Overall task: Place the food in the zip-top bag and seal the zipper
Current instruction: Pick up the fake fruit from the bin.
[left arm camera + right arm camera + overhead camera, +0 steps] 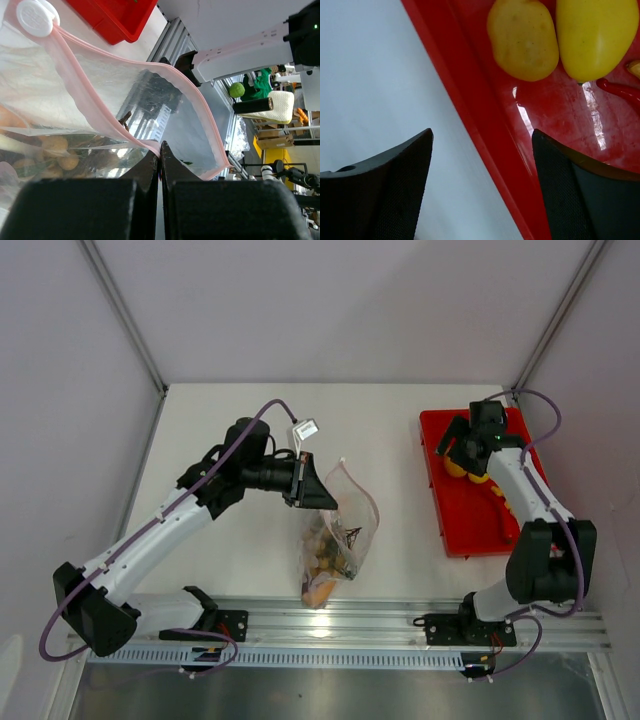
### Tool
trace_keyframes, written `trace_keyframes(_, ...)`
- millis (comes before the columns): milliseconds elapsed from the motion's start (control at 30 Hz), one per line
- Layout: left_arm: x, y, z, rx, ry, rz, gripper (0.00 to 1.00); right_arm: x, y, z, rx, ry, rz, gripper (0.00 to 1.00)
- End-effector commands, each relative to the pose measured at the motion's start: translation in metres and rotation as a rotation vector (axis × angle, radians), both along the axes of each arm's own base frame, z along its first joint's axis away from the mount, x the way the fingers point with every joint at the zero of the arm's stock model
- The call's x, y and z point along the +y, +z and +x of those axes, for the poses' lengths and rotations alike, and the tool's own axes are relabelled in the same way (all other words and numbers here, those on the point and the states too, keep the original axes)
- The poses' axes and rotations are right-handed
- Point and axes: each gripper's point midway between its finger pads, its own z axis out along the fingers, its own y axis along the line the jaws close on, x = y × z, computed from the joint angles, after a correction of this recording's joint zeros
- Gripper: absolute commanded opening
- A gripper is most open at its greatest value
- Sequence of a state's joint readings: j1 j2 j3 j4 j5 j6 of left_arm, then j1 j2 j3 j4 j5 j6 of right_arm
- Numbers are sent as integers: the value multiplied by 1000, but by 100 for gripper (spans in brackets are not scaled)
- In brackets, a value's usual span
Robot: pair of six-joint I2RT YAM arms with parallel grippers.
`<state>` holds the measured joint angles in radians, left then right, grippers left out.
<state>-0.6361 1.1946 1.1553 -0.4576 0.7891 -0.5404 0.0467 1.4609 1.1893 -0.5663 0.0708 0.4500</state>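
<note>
The zip-top bag [345, 525] hangs in the middle, mouth open, with several foods [325, 560] piled at its bottom. My left gripper [328, 498] is shut on the bag's upper edge. In the left wrist view its jaws [160, 150] pinch the pink zipper [170, 67] strip, and the white slider [35, 17] sits at the far end. My right gripper [447, 448] is open over the left rim of the red tray [470, 520]. In the right wrist view the open gripper [481, 135] straddles that rim [465, 100], with two yellow foods [522, 40] and a red chili [620, 90] ahead.
The red tray stands at the back right of the white table, close to the right wall. An aluminium rail [340, 620] with both arm bases runs along the near edge. White walls enclose the table on three sides.
</note>
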Motion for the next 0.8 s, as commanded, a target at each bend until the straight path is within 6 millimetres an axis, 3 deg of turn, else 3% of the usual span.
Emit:
trace_keyframes(0,2,8,-2,-42,-16,-35,1,-11,9,37,-60,10,-34,82)
trace_keyframes(333,-3,4,0,-36,-46,-39,0,-31,-33,75,24,-16,-122,89)
trace_keyframes(467,-5,3,2,-37,-54,-41,1,-40,-56,80,83,-26,-178,89)
trace_keyframes(767,-6,1,5,-31,-61,-43,1,-51,-87,86,138,-19,-247,89)
